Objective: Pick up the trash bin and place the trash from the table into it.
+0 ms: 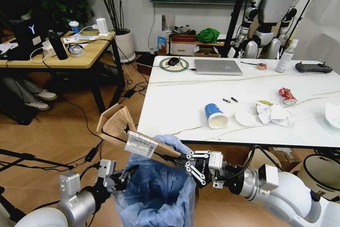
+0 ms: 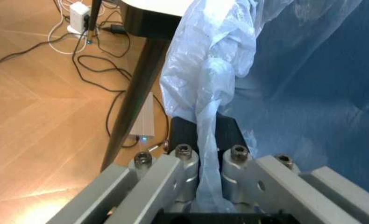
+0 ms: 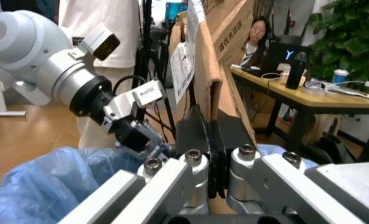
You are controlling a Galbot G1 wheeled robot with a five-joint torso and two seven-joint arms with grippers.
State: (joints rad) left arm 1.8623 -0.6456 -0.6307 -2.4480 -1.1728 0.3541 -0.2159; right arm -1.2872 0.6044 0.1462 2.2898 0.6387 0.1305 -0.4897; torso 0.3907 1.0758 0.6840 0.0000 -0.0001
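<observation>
The trash bin [image 1: 156, 192], lined with a crinkled light-blue bag, hangs low in front of the table [image 1: 186, 104]. My left gripper [image 1: 123, 178] is shut on its bag rim [image 2: 209, 154]. My right gripper [image 1: 187, 162] is shut on the folded brown cardboard [image 1: 119, 123], which juts up over the bin's mouth with a white label on it; the cardboard [image 3: 219, 79] stands between the pads. On the table lie a blue-white paper cup [image 1: 215, 116], crumpled white tissues [image 1: 272, 114] and a red crushed wrapper [image 1: 287, 95].
A silver laptop [image 1: 218, 66], a spray bottle [image 1: 286, 56] and a black controller [image 1: 313, 67] sit at the table's far side. A light-wood desk [image 1: 64, 51] stands at the left, cables trail on the floor, and a cream bucket [image 1: 321, 174] is under the table's right.
</observation>
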